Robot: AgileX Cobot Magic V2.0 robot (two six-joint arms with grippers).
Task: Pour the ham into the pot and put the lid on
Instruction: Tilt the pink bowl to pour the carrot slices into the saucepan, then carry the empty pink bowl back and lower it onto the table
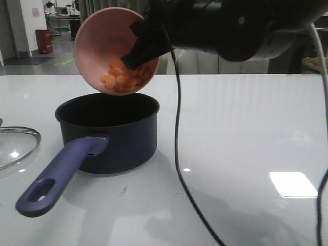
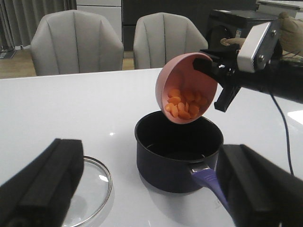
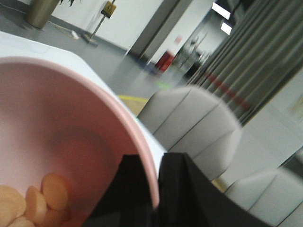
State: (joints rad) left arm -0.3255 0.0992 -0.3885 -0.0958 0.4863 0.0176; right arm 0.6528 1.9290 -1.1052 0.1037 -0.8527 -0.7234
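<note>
Nearest the front camera, a long purple handle (image 1: 56, 177) with an oval hole at its end reaches toward the viewer from a dark navy pot (image 1: 107, 130) that stands upright on a glossy white table (image 1: 246, 138). The pot's black inside looks empty. To the pot's left, at the table's near left edge, a clear glass lid (image 1: 18, 146) with a metal rim lies flat, apart from the pot.

The left gripper (image 2: 151, 189) is on the near side, out of the front camera's view, facing lid and pot, its two black fingers spread wide with nothing between them.

Directly above the pot's rim, a pink bowl (image 1: 97, 38) is tipped steeply, its mouth facing sideways toward the front camera. A heap of small orange ham pieces (image 1: 123, 77) sits at its lowest edge, all inside the bowl. The right gripper (image 1: 146, 43) pinches the bowl's rim, one finger inside and one outside.

Beyond the table stand grey padded chairs (image 2: 78, 42).
</note>
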